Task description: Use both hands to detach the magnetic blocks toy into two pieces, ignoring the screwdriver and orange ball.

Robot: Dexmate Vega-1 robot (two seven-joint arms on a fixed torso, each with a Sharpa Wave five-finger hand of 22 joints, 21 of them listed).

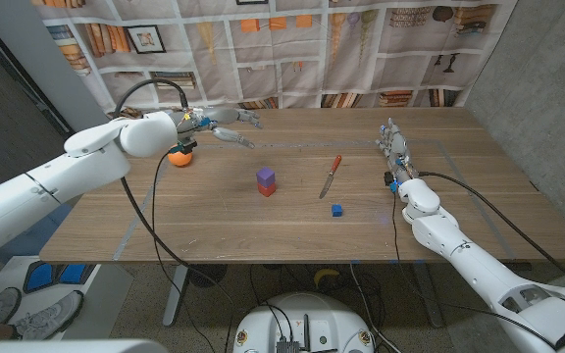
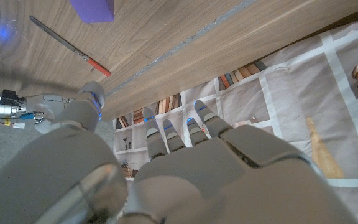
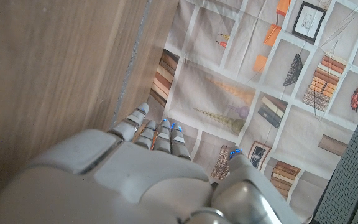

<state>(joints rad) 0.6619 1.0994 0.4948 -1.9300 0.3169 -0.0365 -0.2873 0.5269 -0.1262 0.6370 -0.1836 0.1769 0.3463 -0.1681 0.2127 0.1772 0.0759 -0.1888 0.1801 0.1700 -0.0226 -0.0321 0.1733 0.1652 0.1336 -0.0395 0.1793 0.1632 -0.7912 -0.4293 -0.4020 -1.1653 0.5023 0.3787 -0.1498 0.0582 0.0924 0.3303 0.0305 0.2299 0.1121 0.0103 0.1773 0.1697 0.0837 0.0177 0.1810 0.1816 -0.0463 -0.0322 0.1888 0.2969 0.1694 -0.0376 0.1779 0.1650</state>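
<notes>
The magnetic blocks toy (image 1: 266, 180), a purple block stacked on a red one, stands near the middle of the wooden table (image 1: 214, 221), with the screwdriver (image 1: 331, 176) just to its right and a small blue block (image 1: 336, 210) lying apart in front of that. The left hand (image 1: 222, 126) hangs above the table's far left part with its fingers spread and nothing in them, the orange ball (image 1: 180, 156) showing beneath its wrist. The right hand (image 1: 393, 147) is at the table's right side, fingers straight and close together, holding nothing, well apart from the toy.
</notes>
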